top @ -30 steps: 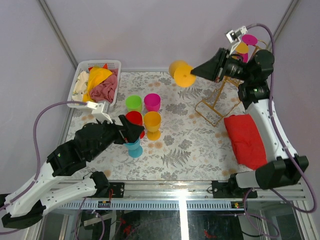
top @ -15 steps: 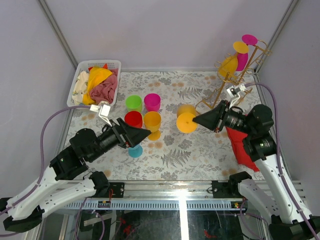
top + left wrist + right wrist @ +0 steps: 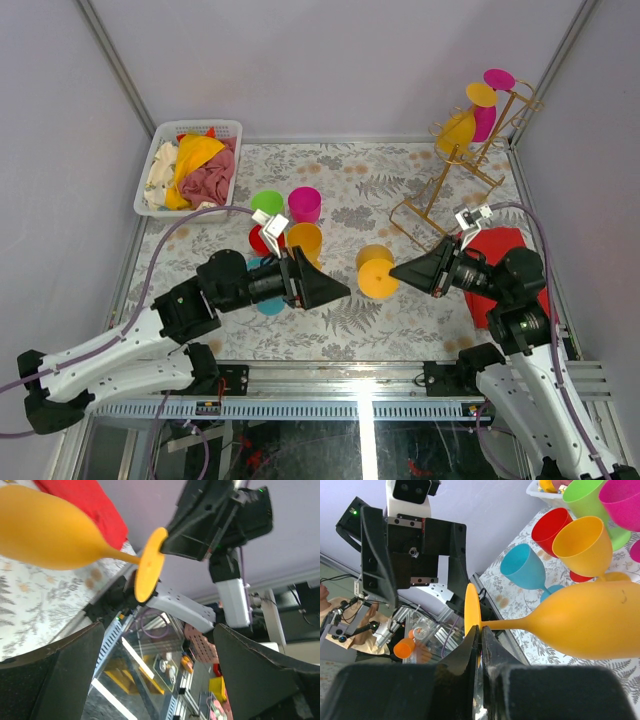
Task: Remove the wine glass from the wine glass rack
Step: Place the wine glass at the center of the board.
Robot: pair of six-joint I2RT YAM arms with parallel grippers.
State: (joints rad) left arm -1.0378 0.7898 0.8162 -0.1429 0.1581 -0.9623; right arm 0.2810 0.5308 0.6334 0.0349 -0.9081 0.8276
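Note:
The gold wire wine glass rack (image 3: 448,178) stands at the back right with a yellow glass (image 3: 458,128) and a magenta glass (image 3: 486,112) hanging on it. My right gripper (image 3: 395,272) is shut on the round foot of an orange wine glass (image 3: 374,270), held upside down over the table's middle, well away from the rack. In the right wrist view the gripper (image 3: 481,637) pinches the foot (image 3: 471,611), with the bowl (image 3: 590,625) to the right. My left gripper (image 3: 343,290) is open and empty, just left of the glass. The left wrist view shows the glass (image 3: 50,530) above its gripper (image 3: 157,675).
Green, magenta, red, orange and blue glasses (image 3: 290,225) stand in a cluster at centre left, also seen in the right wrist view (image 3: 582,542). A white basket (image 3: 160,150) of cloths is at the back left. A red cloth (image 3: 510,245) lies at the right edge.
My right arm has carried the orange glass from near the rack down and towards the near middle of the table. My left arm has swung right towards the glass.

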